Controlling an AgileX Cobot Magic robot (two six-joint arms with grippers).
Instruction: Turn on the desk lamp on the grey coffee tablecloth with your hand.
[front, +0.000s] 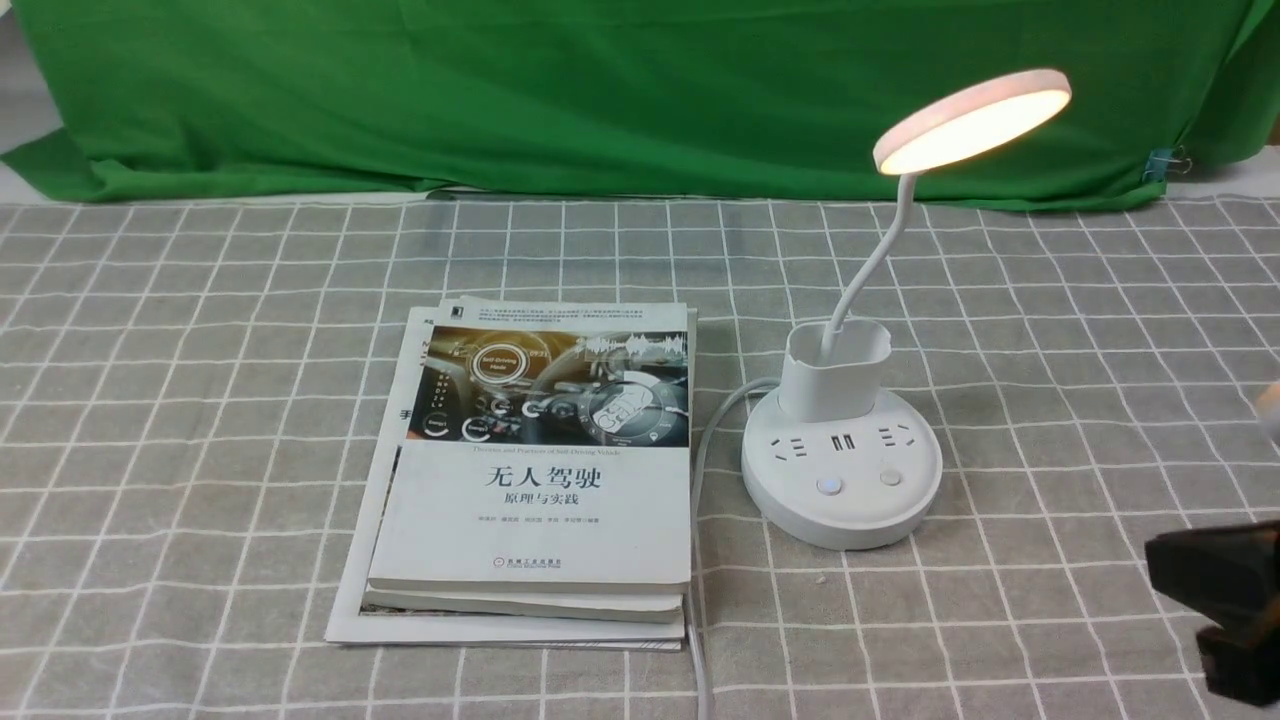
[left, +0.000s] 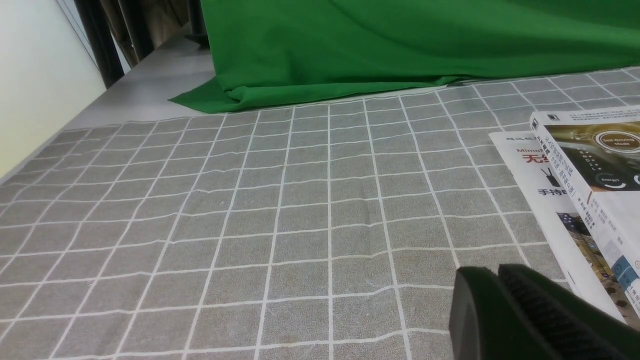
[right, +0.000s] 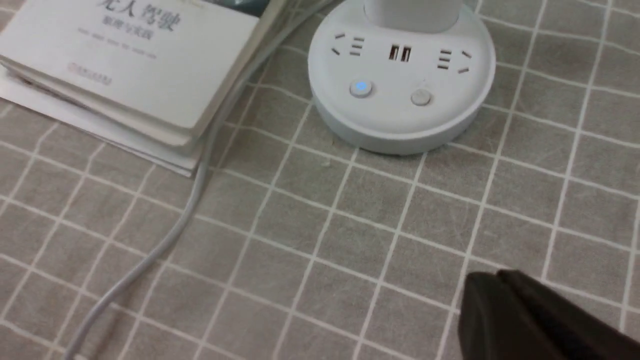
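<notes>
The desk lamp (front: 842, 470) stands on the grey coffee tablecloth (front: 200, 400), on the right half of it, and its round head (front: 970, 118) is lit with a warm light. The head is tilted and sits on a thin bent neck (front: 878, 255), which comes out of the pen cup (front: 835, 372) at the back of the round base (right: 400, 125). On the front of the base there are two buttons: the left button (right: 361, 88) glows blue, and the right button (right: 421, 97) is not lit. A grey cable (right: 200, 175) leaves the base on its left side and runs along the edge of a pile of books (front: 540, 480) toward the near edge of the cloth. The books lie just beside the lamp, on its left, not touching the base. The right hand (front: 1215, 600) is at the near right, apart from the base, and touches nothing; in the right wrist view its hand (right: 495, 277) has the two dark fingers pressed together, clenched on nothing. The left hand (left: 492, 272) shows only in the left wrist view, over the bare cloth near the corner of the books, also with the fingers closed together and empty. Behind the tablecloth a green cloth (front: 600, 90) hangs down onto the counter (left: 150, 85).
</notes>
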